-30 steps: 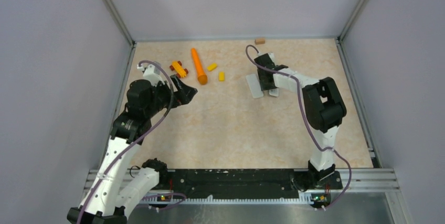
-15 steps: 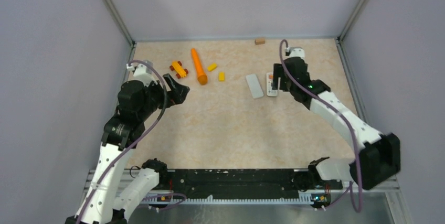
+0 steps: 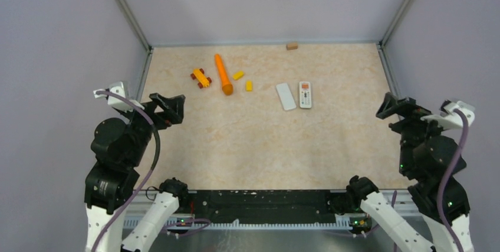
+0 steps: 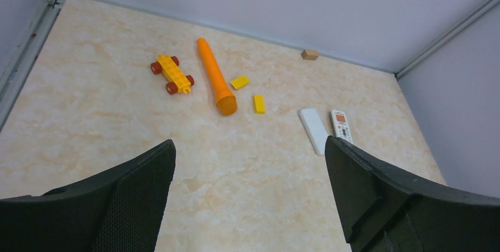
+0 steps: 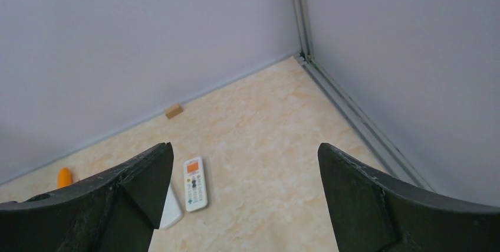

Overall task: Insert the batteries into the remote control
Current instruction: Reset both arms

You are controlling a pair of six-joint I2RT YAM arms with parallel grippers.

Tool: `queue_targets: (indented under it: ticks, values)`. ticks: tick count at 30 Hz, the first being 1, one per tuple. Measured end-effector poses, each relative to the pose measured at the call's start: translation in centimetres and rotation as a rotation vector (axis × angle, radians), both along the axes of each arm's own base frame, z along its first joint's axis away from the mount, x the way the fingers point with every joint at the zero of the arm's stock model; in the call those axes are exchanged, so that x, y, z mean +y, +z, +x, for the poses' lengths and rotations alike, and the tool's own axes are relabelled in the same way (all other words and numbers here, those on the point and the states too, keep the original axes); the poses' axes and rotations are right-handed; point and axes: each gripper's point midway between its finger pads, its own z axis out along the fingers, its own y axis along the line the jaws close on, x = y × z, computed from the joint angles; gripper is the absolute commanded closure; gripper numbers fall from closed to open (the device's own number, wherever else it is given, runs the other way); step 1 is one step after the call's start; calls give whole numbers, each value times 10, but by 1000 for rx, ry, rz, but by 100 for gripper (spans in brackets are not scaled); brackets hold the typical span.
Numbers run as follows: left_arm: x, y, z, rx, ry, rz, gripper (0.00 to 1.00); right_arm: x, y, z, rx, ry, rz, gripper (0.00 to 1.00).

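Observation:
A white remote control with an orange screen lies face up at the back right of the table. A plain white remote-sized slab lies just left of it. Both show in the left wrist view, the remote beside the slab, and in the right wrist view, the remote beside the slab. No batteries show in any view. My left gripper is open and empty, raised near the left edge. My right gripper is open and empty, raised near the right edge.
An orange cylinder, a yellow toy car with red wheels and two small yellow blocks lie at the back left. A small wooden block sits by the back wall. Grey walls enclose the table.
Both arms have pulled back from the far part of the table to its near sides. The right gripper left the remotes, which now lie uncovered side by side.

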Motion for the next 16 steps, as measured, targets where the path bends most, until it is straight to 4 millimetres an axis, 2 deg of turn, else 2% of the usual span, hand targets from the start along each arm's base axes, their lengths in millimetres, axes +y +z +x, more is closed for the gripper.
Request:
queue_targets:
  ticks: [3,6,16]
  values:
    - [7,4,-5,-2,28,14,1,-20,9,-23,-60,-55,20,6]
    - [12,5,-9,-4,45,25,1,-32,13,-36,-82,-94,30,6]
    - [15,11,-19,-19,46,36,1,-38,9,-39,-65,-124,19,5]
